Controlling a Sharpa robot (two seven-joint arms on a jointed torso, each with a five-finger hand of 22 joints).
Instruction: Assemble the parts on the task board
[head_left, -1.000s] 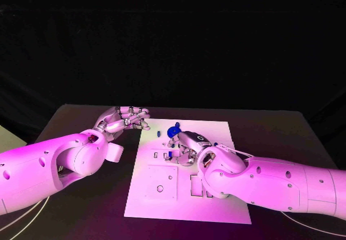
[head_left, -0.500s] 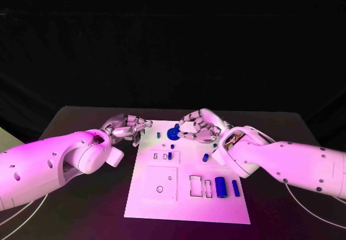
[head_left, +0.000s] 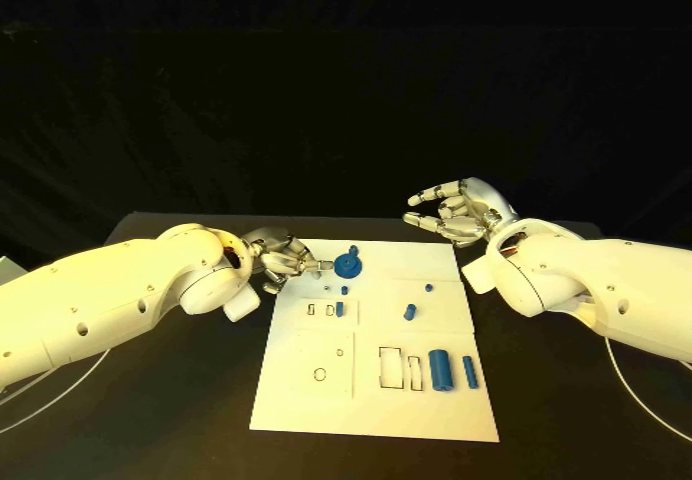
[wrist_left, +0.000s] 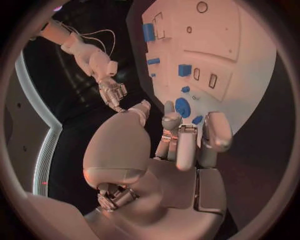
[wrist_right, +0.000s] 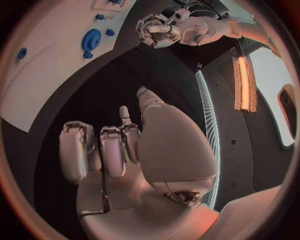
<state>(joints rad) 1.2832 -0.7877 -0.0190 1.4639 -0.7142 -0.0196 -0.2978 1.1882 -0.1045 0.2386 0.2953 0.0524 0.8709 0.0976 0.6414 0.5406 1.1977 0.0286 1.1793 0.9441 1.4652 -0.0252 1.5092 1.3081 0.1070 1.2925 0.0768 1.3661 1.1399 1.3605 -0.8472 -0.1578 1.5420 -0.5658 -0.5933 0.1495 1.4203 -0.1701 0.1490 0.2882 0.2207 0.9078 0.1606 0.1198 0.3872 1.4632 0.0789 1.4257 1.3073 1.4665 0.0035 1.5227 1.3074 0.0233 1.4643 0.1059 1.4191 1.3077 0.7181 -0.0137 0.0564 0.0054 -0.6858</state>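
The white task board (head_left: 372, 400) lies in the middle of the black table. A round blue disc part (head_left: 349, 266) stands near its far edge. My left hand (head_left: 281, 262) sits at the board's far left edge, empty, with its fingertips (wrist_left: 187, 131) close beside the disc (wrist_left: 182, 107). My right hand (head_left: 459, 212) hangs raised past the board's far right corner with curved, spread fingers and nothing in it. In the right wrist view the right hand (wrist_right: 125, 150) is well off the board (wrist_right: 44, 75). A blue cylinder (head_left: 440, 368) and a slimmer blue part (head_left: 469, 372) lie near the board's right side.
More small blue parts lie on the board: one (head_left: 411, 311) right of centre and one (head_left: 340, 311) by the small slots. Empty rectangular slots (head_left: 391, 367) sit left of the cylinder. Bare black table (head_left: 577, 400) lies on both sides of the board.
My right hand has lifted off the board's middle and pulled back to the far right, uncovering the parts there. My left hand has come down toward the blue disc.
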